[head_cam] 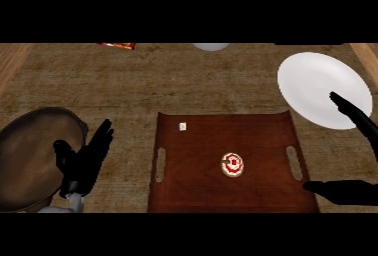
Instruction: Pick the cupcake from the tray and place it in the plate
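Cupcake on brown tray, white plate beyond, right hand open over plate

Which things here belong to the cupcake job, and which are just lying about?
For the job: cupcake, tray, plate, right hand.
Lying about: brown bowl, small white piece on the tray, red packet, pale round thing at the far edge.

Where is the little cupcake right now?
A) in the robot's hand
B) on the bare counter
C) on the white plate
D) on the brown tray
D: the cupcake sits on the brown tray, between its two handle slots; the white plate holds nothing, and neither hand touches the cupcake.
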